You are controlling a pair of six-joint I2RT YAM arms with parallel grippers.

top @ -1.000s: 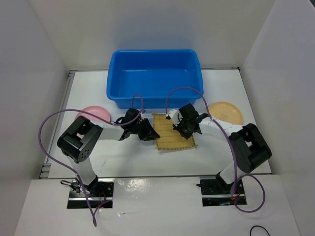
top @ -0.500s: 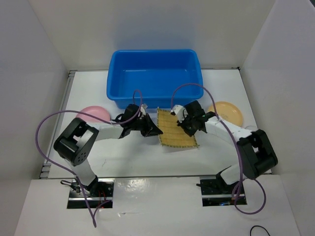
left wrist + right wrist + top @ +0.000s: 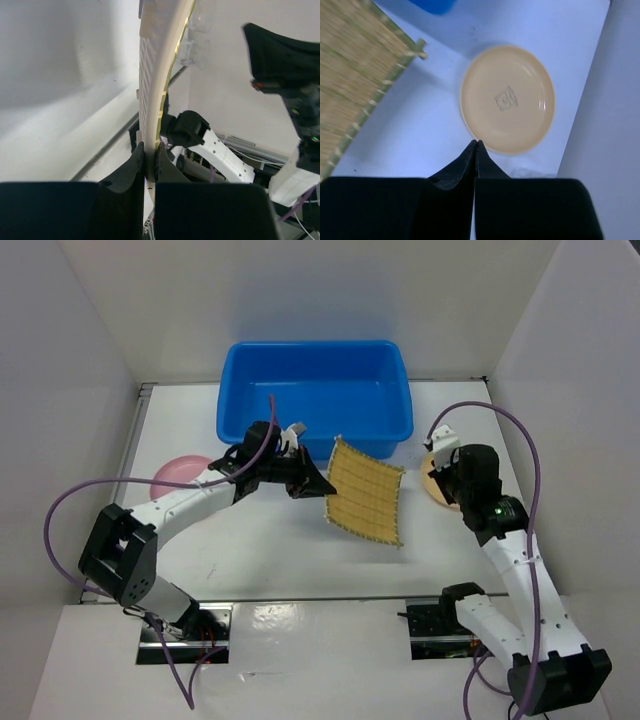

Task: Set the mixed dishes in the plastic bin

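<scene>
My left gripper (image 3: pixel 320 484) is shut on the left edge of the square yellow woven mat (image 3: pixel 366 490) and holds it tilted above the table, just in front of the blue plastic bin (image 3: pixel 312 346). In the left wrist view the mat (image 3: pixel 155 75) stands edge-on between my jaws (image 3: pixel 150 152). My right gripper (image 3: pixel 449 473) is shut and empty over the near edge of the tan-orange plate (image 3: pixel 507 97). The pink plate (image 3: pixel 176 473) lies at the left, partly behind my left arm. Two clear cups (image 3: pixel 194 47) show faintly beyond the mat.
White walls close in the table on the left, back and right. The bin holds nothing that I can see. Purple cables loop over both arms. The mat's corner (image 3: pixel 350 85) reaches into the right wrist view.
My left gripper has lifted the mat off the table and toward the bin. My right gripper has let go of the mat and swung right to the tan-orange plate.
</scene>
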